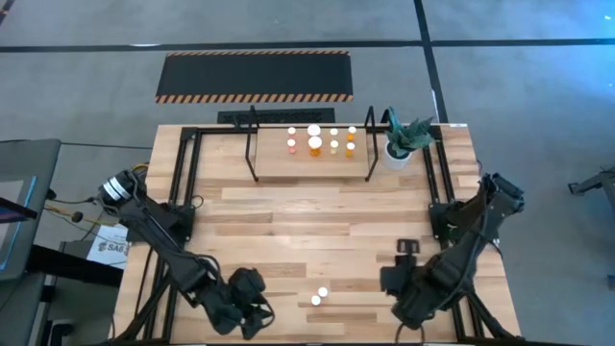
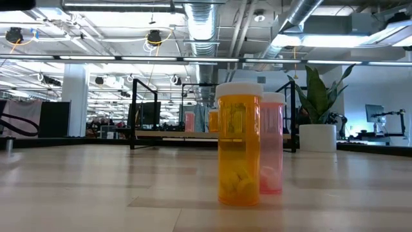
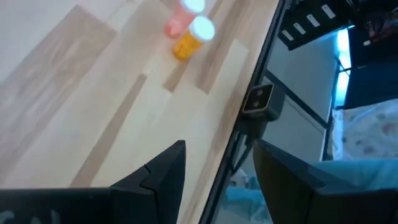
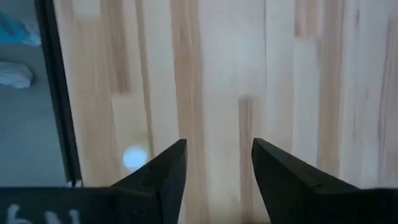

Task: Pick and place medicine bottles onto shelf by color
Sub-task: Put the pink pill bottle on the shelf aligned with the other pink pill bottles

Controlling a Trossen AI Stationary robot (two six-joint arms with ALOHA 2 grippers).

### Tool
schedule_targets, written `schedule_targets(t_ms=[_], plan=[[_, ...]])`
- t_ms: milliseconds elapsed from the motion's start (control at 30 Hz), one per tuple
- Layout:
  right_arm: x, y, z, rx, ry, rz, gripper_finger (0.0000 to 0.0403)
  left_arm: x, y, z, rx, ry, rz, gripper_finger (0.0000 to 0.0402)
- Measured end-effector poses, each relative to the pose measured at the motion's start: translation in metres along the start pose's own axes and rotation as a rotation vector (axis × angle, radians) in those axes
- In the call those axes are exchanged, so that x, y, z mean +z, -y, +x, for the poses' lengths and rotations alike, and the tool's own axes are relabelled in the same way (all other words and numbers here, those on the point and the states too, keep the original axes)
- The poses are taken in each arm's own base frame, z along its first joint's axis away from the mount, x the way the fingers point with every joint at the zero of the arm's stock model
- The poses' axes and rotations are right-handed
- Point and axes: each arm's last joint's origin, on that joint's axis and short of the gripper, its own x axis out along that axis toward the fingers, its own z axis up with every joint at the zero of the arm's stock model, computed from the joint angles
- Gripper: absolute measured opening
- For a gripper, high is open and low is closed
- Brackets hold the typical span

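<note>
Nearest the low camera stand two medicine bottles on the table (image 1: 317,221): an orange bottle (image 2: 239,145) in front, with a pink bottle (image 2: 271,143) just behind it and touching or nearly so. From above they show as two white caps, orange bottle (image 1: 315,301) and pink bottle (image 1: 324,291), near the table's six o'clock edge, between the two arms. At about seven o'clock of the table the left hand (image 1: 245,309) hangs low over the wood, its two dark fingers (image 3: 163,174) spread apart with nothing between them; its wrist camera looks along the table's edge toward the orange bottle (image 3: 193,37) and the pink bottle (image 3: 181,17) beyond. At about five o'clock the right hand (image 1: 408,288) is likewise empty, fingers (image 4: 160,171) apart over bare planks. Both hands are well apart from the pair of bottles. Farther out, at twelve o'clock, the shelf (image 1: 309,163) stands in its thin black frame, carrying more bottles (image 1: 320,141) in two short rows, white caps up, orange and paler bodies mixed; which colour sits where is hard to tell. Just beside the shelf at its three o'clock end is a white pot with a green plant (image 1: 402,142). Beyond the table, on the floor, lies a black mat (image 1: 255,75) with striped edges.
</note>
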Motion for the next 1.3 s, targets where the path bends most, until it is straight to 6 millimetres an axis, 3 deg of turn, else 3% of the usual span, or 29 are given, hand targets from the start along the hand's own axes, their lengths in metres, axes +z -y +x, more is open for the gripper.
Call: schedule_targets(t_ms=[133, 300, 500, 667, 800, 1067, 1300], plan=[[0.027, -0.003, 0.013, -0.022, 0.157, -0.138, 0.0198, 0.005, 0.003, 0.002, 0.002, 0.017, 0.01, 0.0174], [0.071, -0.013, 0.036, 0.037, 0.332, -0.271, 0.0194, 0.014, 0.014, -0.009, -0.046, 0.049, -0.024, 0.0173], [0.109, -0.026, 0.086, 0.163, 0.346, -0.43, 0.0192, 0.017, 0.025, -0.018, -0.069, 0.107, -0.053, 0.0173], [0.12, -0.03, 0.128, 0.137, 0.275, -0.516, 0.0188, 0.013, 0.031, -0.024, -0.084, 0.157, -0.093, 0.0173], [0.123, -0.038, 0.145, 0.142, 0.276, -0.548, 0.0182, 0.006, 0.033, -0.027, -0.088, 0.172, -0.121, 0.0173], [0.126, -0.043, 0.143, 0.161, 0.332, -0.567, 0.0175, 0.003, 0.033, -0.029, -0.084, 0.205, -0.137, 0.0173], [0.129, -0.035, 0.148, 0.155, 0.324, -0.549, 0.0172, 0.003, 0.033, -0.029, -0.084, 0.222, -0.141, 0.0173]])
